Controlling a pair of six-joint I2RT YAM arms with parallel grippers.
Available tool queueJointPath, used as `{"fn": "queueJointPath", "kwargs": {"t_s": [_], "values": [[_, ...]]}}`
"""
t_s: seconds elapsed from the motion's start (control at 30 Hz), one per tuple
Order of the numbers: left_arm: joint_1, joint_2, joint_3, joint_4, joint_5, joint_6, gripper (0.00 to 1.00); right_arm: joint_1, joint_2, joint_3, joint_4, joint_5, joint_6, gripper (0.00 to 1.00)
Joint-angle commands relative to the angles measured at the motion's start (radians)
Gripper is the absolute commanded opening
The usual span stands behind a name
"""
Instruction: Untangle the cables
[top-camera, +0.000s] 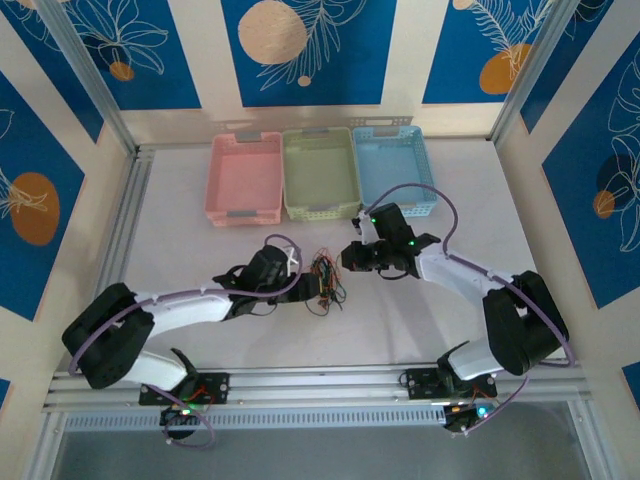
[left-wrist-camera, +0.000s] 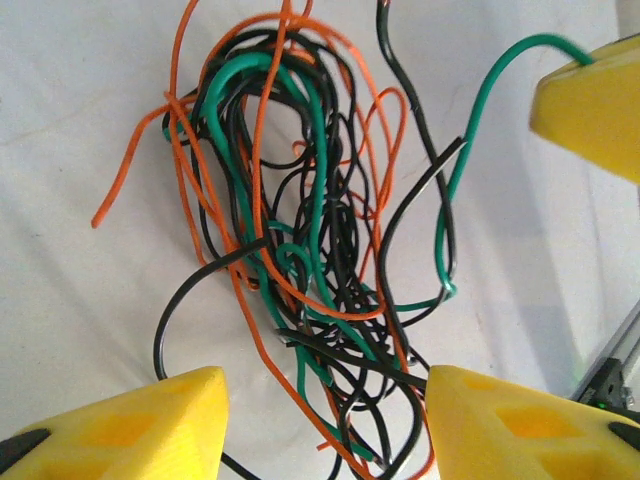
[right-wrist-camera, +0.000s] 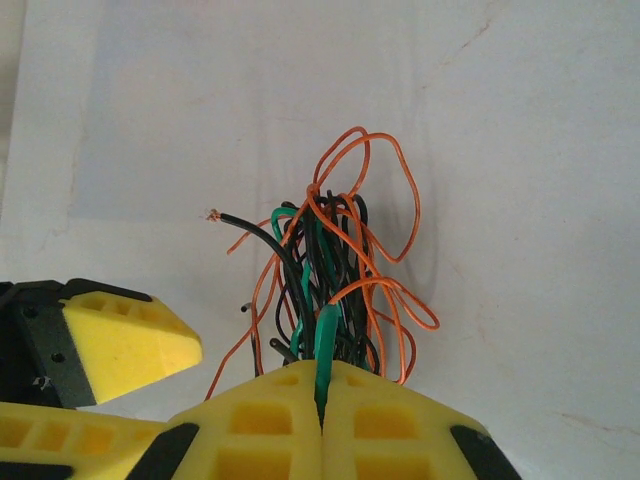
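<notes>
The right gripper (right-wrist-camera: 322, 385) has its yellow fingers pressed together on one green cable (right-wrist-camera: 325, 335), which runs from the pinch into the bundle just beyond the tips. The left gripper (left-wrist-camera: 325, 400) stands with its fingers apart, one on each side of the near end of the cables (left-wrist-camera: 300, 230), a knot of black, orange and green wires lying on the white table (left-wrist-camera: 80, 300) between the two arms. Well beyond them, at the table's far edge, a pink basket (top-camera: 245, 180), a green basket (top-camera: 320, 172) and a blue basket (top-camera: 397, 168) stand side by side.
</notes>
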Motion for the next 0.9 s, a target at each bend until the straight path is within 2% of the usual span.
{"fn": "queueJointPath", "kwargs": {"t_s": [0.0,0.3,0.53,0.87], "values": [[0.018,-0.026,-0.006,-0.025,-0.002,-0.017,0.57,-0.011,-0.038,-0.026,0.047,-0.068,0.011,0.0],[0.02,-0.002,0.031,-0.027,0.005,-0.036,0.61,-0.012,-0.049,-0.038,0.062,-0.073,0.012,0.0],[0.075,-0.026,0.109,-0.082,0.017,-0.037,0.62,-0.012,-0.054,-0.044,0.069,-0.078,0.012,0.0],[0.086,0.126,0.308,-0.169,0.012,0.014,0.63,-0.012,-0.064,-0.054,0.076,-0.079,0.012,0.0]]}}
